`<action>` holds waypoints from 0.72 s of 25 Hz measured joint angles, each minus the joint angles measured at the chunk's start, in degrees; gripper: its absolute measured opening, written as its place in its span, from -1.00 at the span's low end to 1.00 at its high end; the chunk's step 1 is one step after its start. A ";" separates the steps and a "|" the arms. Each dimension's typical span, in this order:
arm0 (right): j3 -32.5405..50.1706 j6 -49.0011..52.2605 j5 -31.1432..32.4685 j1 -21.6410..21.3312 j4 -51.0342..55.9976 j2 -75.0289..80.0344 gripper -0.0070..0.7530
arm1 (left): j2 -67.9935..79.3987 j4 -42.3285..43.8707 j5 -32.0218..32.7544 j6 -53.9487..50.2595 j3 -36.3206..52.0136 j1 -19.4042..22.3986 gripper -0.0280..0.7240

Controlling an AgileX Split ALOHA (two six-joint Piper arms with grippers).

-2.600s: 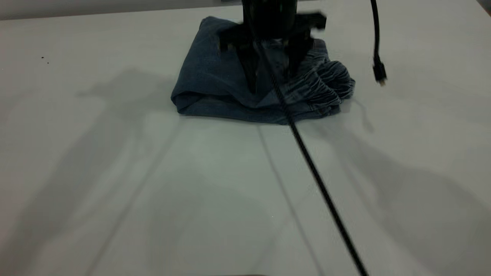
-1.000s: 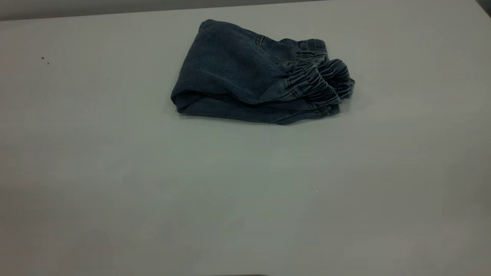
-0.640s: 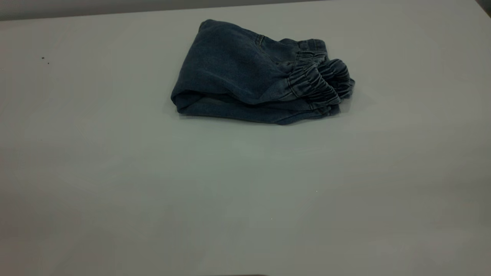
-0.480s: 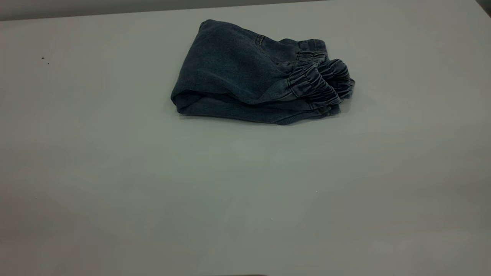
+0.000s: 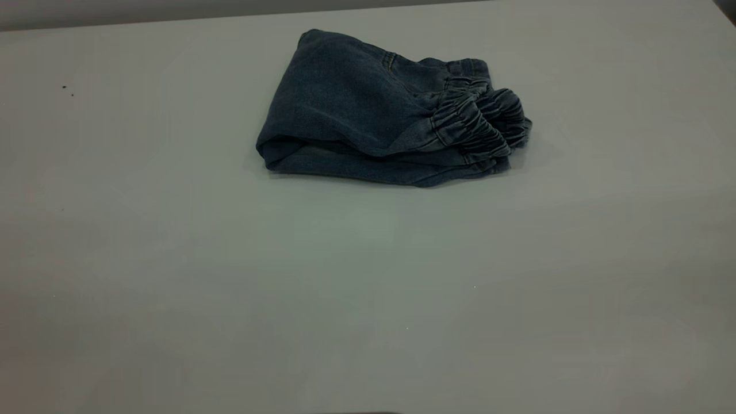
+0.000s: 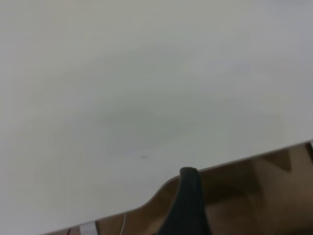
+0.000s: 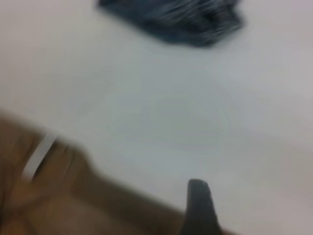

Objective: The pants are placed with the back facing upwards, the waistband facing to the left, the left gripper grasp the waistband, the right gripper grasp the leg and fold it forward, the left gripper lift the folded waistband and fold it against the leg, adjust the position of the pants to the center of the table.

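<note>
The pants [image 5: 356, 103] lie folded into a compact dark blue denim bundle on the far middle of the white table [image 5: 368, 276]. The ruched waistband [image 5: 477, 123] is bunched at the bundle's right end, on top of the lower layers. The leg is folded inside the bundle and cannot be singled out. Neither gripper appears in the exterior view. Only a black tip of my left gripper [image 6: 190, 200] shows, over the table edge, far from the pants. A black tip of my right gripper [image 7: 199, 205] also shows at the table edge, with the pants [image 7: 176, 17] well beyond it.
Two tiny dark specks [image 5: 68, 90] sit on the table at far left. Brown floor [image 6: 254, 196] shows past the table edge in both wrist views. Bare tabletop surrounds the pants on all sides.
A black gripper and its cable hung over the pants 2.6 s ago; both have left the exterior view. The pants have kept the same shape and place over the last second.
</note>
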 joint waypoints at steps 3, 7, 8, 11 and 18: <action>0.00 0.00 0.13 -12.37 0.06 -4.14 0.18 | -0.63 -0.05 0.00 0.33 0.00 5.12 0.59; 0.00 0.00 1.08 -18.46 0.09 -5.11 0.18 | -3.48 -0.05 -0.05 0.32 0.00 11.17 0.59; 0.00 0.00 1.12 -18.64 0.09 -5.11 0.18 | -4.48 -0.05 -0.05 0.32 0.00 12.07 0.59; 0.00 0.00 1.12 -18.71 0.13 -5.11 0.18 | -8.07 -0.05 0.01 0.39 0.00 13.89 0.59; 0.00 0.00 1.12 -18.71 0.24 -5.11 0.18 | -8.51 -0.05 0.05 0.39 0.00 14.03 0.59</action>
